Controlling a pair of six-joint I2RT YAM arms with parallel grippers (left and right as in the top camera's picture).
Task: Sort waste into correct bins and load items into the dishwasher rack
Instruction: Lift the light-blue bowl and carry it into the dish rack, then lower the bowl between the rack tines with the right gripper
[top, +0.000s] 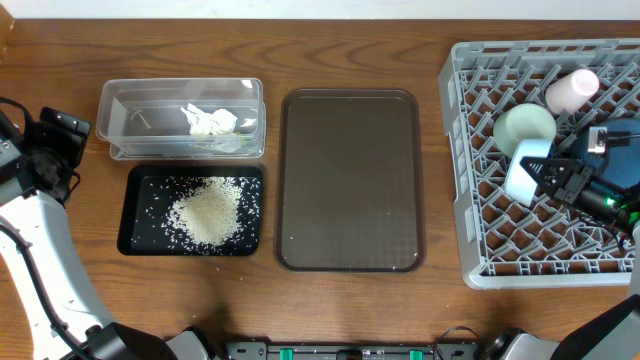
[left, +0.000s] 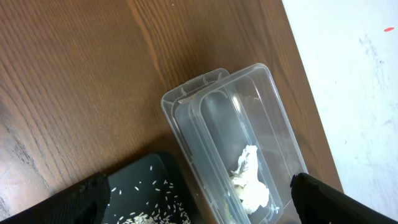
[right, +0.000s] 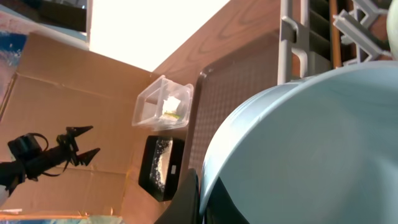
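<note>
From overhead we look straight down on the whole worktop (top: 350, 50), from the clear tub (top: 140, 120) and black tray (top: 128, 225) across to the rack (top: 470, 200). Our left wrist view hangs close above that tub and one corner of the black tray. Our right wrist view sits tight against the light-blue bowl (right: 311, 143). It is tilted sideways and looks across the brown tray (right: 230, 93) to the same tub and tray.

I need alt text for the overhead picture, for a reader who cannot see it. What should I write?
Seen from above, the right gripper holds a light-blue bowl at the grey dishwasher rack, which carries a mint-green bowl and a pink cup. Beside it lie a brown tray, a clear tub with crumpled paper, and a black tray of rice.
</note>
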